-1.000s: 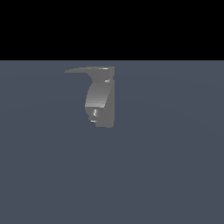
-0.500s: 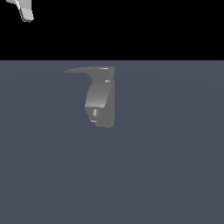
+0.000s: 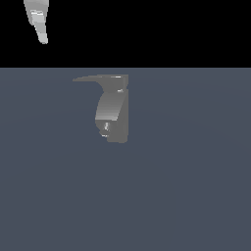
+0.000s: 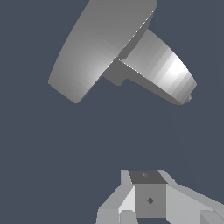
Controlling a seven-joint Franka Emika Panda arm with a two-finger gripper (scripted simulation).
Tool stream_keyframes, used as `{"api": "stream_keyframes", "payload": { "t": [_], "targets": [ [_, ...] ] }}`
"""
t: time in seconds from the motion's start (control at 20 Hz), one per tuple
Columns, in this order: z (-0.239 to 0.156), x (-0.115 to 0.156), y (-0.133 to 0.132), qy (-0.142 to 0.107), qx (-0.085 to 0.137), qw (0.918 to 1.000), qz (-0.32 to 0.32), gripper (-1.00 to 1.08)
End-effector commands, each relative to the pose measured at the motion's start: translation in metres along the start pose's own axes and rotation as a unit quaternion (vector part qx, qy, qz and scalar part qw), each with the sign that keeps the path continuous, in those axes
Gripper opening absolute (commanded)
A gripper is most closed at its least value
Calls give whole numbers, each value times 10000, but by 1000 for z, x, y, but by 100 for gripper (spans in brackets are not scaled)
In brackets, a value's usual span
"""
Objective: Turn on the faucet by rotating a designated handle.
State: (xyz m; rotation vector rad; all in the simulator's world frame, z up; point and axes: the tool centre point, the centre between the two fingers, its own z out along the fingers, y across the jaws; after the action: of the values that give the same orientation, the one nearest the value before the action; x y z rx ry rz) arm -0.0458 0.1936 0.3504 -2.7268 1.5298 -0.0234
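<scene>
In the exterior view, the dull grey metal faucet (image 3: 113,115) stands alone on the flat slate-blue floor (image 3: 186,196), its blocky upright and curved shaded body bearing a thin flat grey handle (image 3: 93,78) on top. That blade tapers to a point toward the exterior view's left, so the lever sticks out sideways, free of the body, where it can be pushed round. The white robot gripper (image 3: 43,38) shows only as a pale tapering tip against the black backdrop, high up and well apart from the fixture. From the gripper, the faucet lies below and off toward the exterior view's right; nothing touches. I judge this to be the approach, with the handle not yet reached.

In the wrist view, the camera looks down on the faucet (image 4: 164,72), and the handle (image 4: 98,46) appears as a broad flat grey plate above the rounded body. The gripper (image 4: 148,199) shows only as pale blocky parts at the frame's edge; its fingertips are cut off, so I cannot tell whether it is open or closed. It holds nothing visible. The handle lies ahead of the gripper, clearly apart, with bare floor between them.
</scene>
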Motion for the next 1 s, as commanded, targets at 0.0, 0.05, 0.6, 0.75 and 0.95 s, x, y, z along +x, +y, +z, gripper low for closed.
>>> {"api": "stream_keyframes", "payload": {
  "t": [0.0, 0.05, 0.6, 0.75, 0.95],
  "targets": [
    [7, 5, -12, 0, -3, 9997, 246, -100],
    [10, 8, -17, 0, -6, 9994, 343, -100],
    [46, 45, -71, 14, -45, 9881, 1535, -100],
    [57, 60, -87, 21, -59, 9813, 1922, -100],
    [72, 82, -106, 28, -76, 9702, 2422, -100]
  ]
}}
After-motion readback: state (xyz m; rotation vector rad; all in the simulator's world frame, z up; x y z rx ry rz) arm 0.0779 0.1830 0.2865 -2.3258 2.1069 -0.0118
